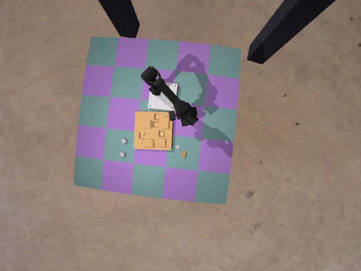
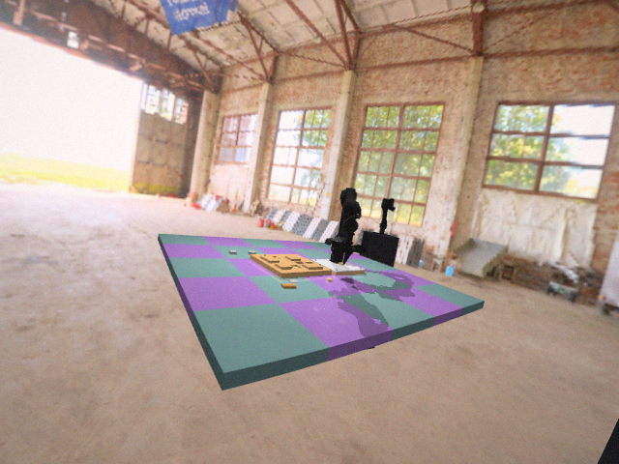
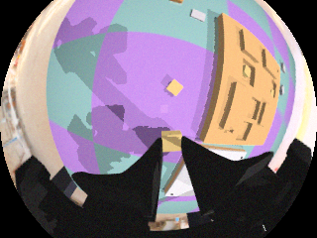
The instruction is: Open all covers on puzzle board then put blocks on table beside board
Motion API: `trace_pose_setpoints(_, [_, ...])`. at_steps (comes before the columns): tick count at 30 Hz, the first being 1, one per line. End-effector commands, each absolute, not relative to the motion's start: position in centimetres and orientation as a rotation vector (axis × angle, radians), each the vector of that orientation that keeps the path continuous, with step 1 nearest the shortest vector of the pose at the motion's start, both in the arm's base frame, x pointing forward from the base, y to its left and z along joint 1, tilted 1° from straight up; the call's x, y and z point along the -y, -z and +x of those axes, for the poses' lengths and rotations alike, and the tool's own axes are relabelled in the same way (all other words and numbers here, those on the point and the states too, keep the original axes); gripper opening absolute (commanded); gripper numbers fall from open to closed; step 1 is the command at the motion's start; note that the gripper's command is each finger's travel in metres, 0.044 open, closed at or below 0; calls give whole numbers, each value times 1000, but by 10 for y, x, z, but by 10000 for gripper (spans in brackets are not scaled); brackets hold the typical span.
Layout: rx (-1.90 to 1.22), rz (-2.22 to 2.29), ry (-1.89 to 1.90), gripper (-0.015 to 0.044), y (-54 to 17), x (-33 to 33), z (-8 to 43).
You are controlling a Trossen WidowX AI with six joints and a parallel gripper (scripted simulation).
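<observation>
Tool (image 1: 186, 117) (image 2: 340, 260) (image 3: 170, 141) fingers are clamped on a small yellow block (image 3: 171, 142), above the counter (image 1: 87, 171) (image 2: 270, 324) (image 3: 129, 64) and beyond the edge of the puzzle board (image 1: 140, 119) (image 2: 289, 274) (image 3: 225, 69). Near the tool, a loose yellow block (image 1: 181, 124) (image 2: 329, 279) (image 3: 174, 87) rests on the purple surface, apart from the board.

The board lies flat, with raised rectangular covers and exposed recesses across its top. Two more yellow pieces sit in its openings: one toward the loose block's side (image 1: 162, 134) (image 3: 247, 71), the other toward the opposite side (image 1: 142, 133) (image 3: 272, 90).

Just beside the board, a white plate (image 1: 153, 103) (image 2: 357, 271) (image 3: 225, 150) lies under the black arm (image 1: 170, 94) (image 2: 348, 215). A small grey piece (image 1: 177, 147) (image 2: 292, 280) (image 3: 198, 14) and an orange block (image 1: 183, 154) (image 2: 288, 286) rest near the board's loose-block side. Across the board, two grey blocks (image 1: 123, 141) (image 1: 122, 154) (image 2: 251, 252) (image 2: 232, 251) (image 3: 282, 67) (image 3: 282, 89) lie on the counter, apart from each other. Which covers are fully open, I cannot tell.
</observation>
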State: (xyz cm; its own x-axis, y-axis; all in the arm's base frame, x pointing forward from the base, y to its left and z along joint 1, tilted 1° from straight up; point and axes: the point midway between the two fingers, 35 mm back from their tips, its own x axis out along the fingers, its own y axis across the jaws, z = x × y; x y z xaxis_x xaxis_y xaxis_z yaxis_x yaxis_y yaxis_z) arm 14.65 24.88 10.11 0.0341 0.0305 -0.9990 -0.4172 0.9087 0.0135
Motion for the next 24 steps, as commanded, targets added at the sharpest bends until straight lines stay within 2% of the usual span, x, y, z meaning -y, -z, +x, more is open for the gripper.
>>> trace_pose_setpoints(1, [-1511, -324, -343, 80, -92, -248, 147])
trace_pose_setpoints(24, [-1511, -324, -343, 80, -54, -248, 147])
